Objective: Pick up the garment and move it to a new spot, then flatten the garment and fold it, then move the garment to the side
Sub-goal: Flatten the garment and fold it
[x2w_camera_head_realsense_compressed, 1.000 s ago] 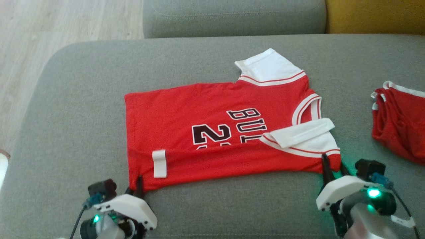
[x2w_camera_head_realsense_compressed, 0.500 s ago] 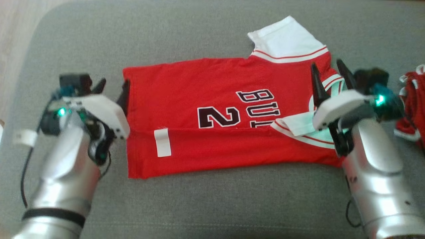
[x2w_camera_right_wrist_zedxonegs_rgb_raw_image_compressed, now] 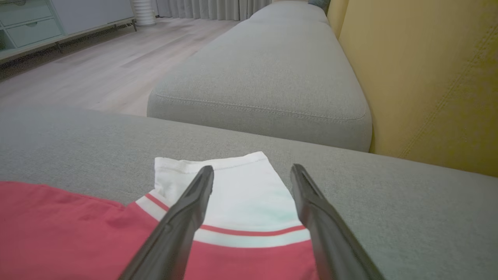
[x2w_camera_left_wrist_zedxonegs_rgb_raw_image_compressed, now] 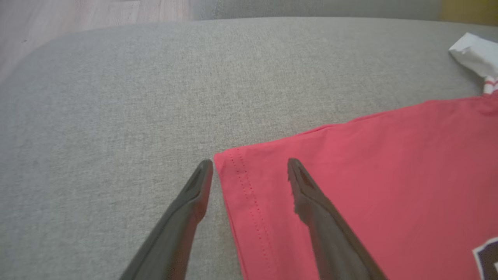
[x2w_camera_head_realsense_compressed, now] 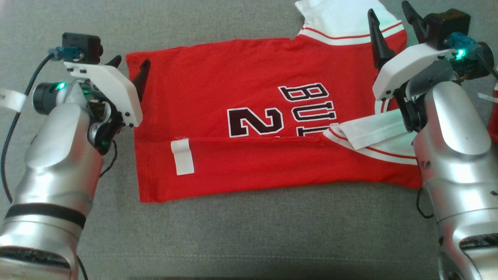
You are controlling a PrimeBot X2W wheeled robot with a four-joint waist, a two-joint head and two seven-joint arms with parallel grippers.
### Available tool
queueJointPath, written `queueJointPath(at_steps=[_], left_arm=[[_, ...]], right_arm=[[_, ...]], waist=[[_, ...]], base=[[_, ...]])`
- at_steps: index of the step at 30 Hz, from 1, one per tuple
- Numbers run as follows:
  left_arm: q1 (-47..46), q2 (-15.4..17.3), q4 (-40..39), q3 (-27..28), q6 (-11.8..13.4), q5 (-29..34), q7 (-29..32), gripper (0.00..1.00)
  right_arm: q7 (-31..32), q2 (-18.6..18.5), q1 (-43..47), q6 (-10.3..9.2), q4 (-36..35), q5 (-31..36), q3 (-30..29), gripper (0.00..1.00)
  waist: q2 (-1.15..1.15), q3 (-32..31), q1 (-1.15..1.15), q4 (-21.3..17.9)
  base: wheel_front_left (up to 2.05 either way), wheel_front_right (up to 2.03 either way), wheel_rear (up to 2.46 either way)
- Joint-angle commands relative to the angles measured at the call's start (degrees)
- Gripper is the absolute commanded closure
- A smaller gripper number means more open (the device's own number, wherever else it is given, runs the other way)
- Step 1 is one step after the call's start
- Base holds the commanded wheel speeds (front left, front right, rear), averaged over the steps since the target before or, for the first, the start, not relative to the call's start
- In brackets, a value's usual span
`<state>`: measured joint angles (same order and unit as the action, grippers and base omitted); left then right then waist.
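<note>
The jersey [x2w_camera_head_realsense_compressed: 253, 116] lies flat on the grey sofa cushion [x2w_camera_head_realsense_compressed: 233, 241], long axis running straight across the head view; hem at the robot's left, collar and sleeves at its right. So each arm gets its own end, and neither one is really nearer overall.

The relation that matters is the far long edge. The left gripper [x2w_camera_head_realsense_compressed: 131, 61] sits right at the far hem corner [x2w_camera_left_wrist_zedxonegs_rgb_raw_image_compressed: 218, 159], fingers wide; in the left wrist view one finger is off the cloth over bare cushion, the other over the red, so the corner falls between them. The right gripper [x2w_camera_head_realsense_compressed: 389, 9] is at the other end, fingers just as wide, straddling the white far sleeve [x2w_camera_right_wrist_zedxonegs_rgb_raw_image_compressed: 245, 202]; nothing is held by either one. The tips don't touch the fabric but hover well above it.

Looks-wise: red knit, dark lettering and a number on the chest, white sleeves with red stripes. The near long edge is folded up over the body, with a white tag [x2w_camera_head_realsense_compressed: 182, 156] showing on that flap; the near sleeve [x2w_camera_head_realsense_compressed: 373, 132] is tucked in across it.

My guess is the far edge comes next, pinched at both ends and pulled toward the robot; the sleeve end looks trickier, since it sticks out past the body's far edge.
</note>
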<state>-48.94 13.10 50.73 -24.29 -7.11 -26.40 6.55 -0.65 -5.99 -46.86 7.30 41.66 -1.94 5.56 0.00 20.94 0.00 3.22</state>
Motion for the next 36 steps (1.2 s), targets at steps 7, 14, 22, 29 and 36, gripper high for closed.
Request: queueJointPath(at_steps=[7, 14, 22, 29, 36], left_arm=[[-5.5, 2.8, 2.3, -1.0, -0.3, 0.5, -1.0, 0.00], [-8.2, 1.5, 4.2, -3.3, -0.4, -0.5, -1.3, 0.13], [-10.2, 0.2, 3.4, -7.1, -0.4, -2.4, -2.9, 1.00], [-11.7, -1.5, 0.7, -10.2, -0.4, -4.7, -6.6, 1.00], [-12.9, -2.5, -0.8, -13.8, -0.4, -6.3, -8.5, 1.00]], right_arm=[[1.7, -1.0, -5.9, 0.19, -0.4, 0.6, 3.7, 0.00], [4.9, -3.5, -11.9, 0.19, 2.4, 2.4, 4.7, 0.00], [8.3, -4.7, -16.9, 0.19, 8.0, 5.1, 4.4, 0.00], [11.0, -6.8, -20.2, 0.19, 12.7, 9.2, 3.8, 0.00], [12.6, -8.1, -23.3, 0.19, 15.6, 12.2, 0.0, 0.00]], waist=[[0.00, 3.7, 0.00, 0.1], [0.00, 6.2, 0.00, 1.4], [0.00, 8.4, 0.00, 3.6], [0.00, 9.7, 0.00, 7.0], [0.00, 11.4, 0.00, 10.1]], base=[[0.00, 0.00, 0.00], [0.00, 0.00, 0.00], [0.00, 0.00, 0.00], [0.00, 0.00, 0.00], [0.00, 0.00, 0.00]])
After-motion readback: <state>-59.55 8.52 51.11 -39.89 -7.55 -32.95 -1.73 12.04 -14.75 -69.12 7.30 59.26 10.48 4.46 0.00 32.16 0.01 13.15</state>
